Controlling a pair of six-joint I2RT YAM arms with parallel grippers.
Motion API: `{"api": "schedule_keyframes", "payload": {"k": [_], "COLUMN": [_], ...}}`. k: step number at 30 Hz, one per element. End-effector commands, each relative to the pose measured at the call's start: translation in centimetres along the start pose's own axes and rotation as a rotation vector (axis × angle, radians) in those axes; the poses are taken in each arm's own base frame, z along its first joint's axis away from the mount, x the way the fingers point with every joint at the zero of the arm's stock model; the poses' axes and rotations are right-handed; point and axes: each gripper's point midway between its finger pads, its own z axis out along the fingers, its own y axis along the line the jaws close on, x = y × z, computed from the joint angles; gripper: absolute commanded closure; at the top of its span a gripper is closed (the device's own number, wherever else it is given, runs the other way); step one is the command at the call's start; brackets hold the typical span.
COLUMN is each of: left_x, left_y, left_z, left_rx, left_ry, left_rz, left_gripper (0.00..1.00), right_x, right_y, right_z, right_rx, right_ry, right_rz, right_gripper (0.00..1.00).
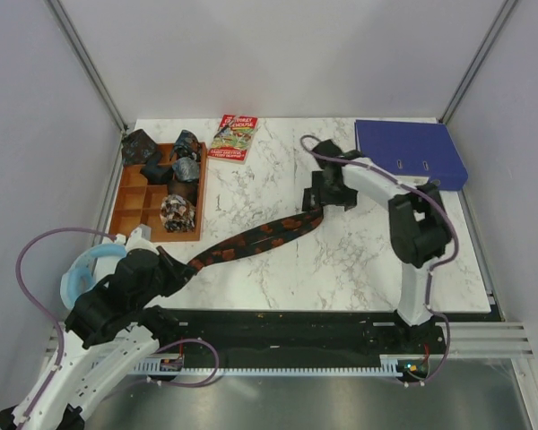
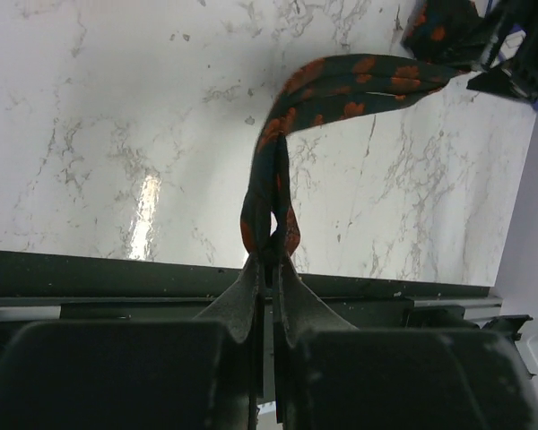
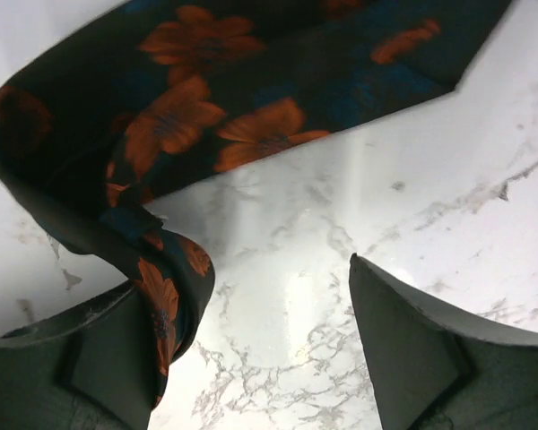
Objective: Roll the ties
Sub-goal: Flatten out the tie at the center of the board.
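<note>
The long black tie with orange-red blotches (image 1: 260,237) lies diagonally across the marble table. My left gripper (image 1: 181,269) is shut on its narrow end near the table's front edge; the left wrist view shows the folded fabric (image 2: 278,179) pinched between the fingertips of that gripper (image 2: 271,264). My right gripper (image 1: 321,202) is at the tie's wide end and stands open (image 3: 251,278). The wide end (image 3: 206,98) curls over its left finger (image 3: 117,349); the right finger is bare. Several small dark rolled ties (image 1: 185,167) sit in a wooden tray (image 1: 125,210).
A blue binder (image 1: 411,152) lies at the back right. A red-and-green booklet (image 1: 234,137) lies at the back, next to the tray. A light blue ring (image 1: 82,269) sits off the table's left front corner. Grey walls enclose the table.
</note>
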Motion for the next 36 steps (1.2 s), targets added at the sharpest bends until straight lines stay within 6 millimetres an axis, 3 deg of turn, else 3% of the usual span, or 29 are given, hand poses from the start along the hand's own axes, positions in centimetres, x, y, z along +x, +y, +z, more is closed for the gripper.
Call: {"api": "schedule_keyframes", "payload": {"k": [1, 2, 3, 4, 6, 10, 13, 17, 19, 22, 31, 36], "left_x": [-2.1, -2.0, -1.9, -1.8, -1.9, -2.1, -2.3, -2.9, -3.1, -2.9, -2.9, -2.7], "left_y": [-0.3, -0.4, -0.4, -0.4, -0.1, 0.1, 0.4, 0.8, 0.7, 0.7, 0.5, 0.8], "left_z": [-1.8, -2.0, -2.0, -2.1, -2.3, -3.2, -4.4, -6.5, -7.3, -7.6, -7.7, -7.5], "left_rx": [-0.008, 0.003, 0.007, 0.011, 0.010, 0.008, 0.015, 0.037, 0.055, 0.066, 0.079, 0.076], "left_ry": [-0.083, -0.077, -0.073, -0.072, -0.082, -0.088, -0.096, -0.130, -0.138, -0.130, -0.129, -0.128], "left_rz": [-0.047, -0.050, -0.050, -0.051, -0.050, -0.045, -0.047, -0.056, -0.053, -0.049, -0.046, -0.047], "left_gripper": [0.98, 0.98, 0.98, 0.98, 0.98, 0.98, 0.98, 0.98, 0.98, 0.98, 0.98, 0.98], "right_x": [-5.9, -5.1, -6.1, -5.4, -6.3, -6.9, -8.0, -11.1, -13.3, -13.8, -7.3, -6.5], "right_y": [-0.3, -0.7, -1.0, -1.0, -1.1, -1.1, -2.0, -4.0, -4.2, -3.8, -0.9, 1.1], "right_z": [-2.5, -1.8, -1.9, -1.5, -1.4, -0.6, -1.0, -2.5, -3.9, -4.2, -0.5, 0.2], "right_rx": [-0.389, -0.393, -0.444, -0.479, -0.561, -0.554, -0.513, -0.440, -0.451, -0.461, -0.366, -0.369], "right_ry": [-0.195, -0.177, -0.205, -0.180, -0.186, -0.177, -0.211, -0.288, -0.341, -0.323, -0.189, -0.160], "right_rz": [0.358, 0.384, 0.423, 0.482, 0.546, 0.572, 0.584, 0.612, 0.614, 0.629, 0.664, 0.637], "right_gripper": [0.16, 0.16, 0.16, 0.15, 0.14, 0.12, 0.10, 0.05, 0.04, 0.02, 0.02, 0.02]}}
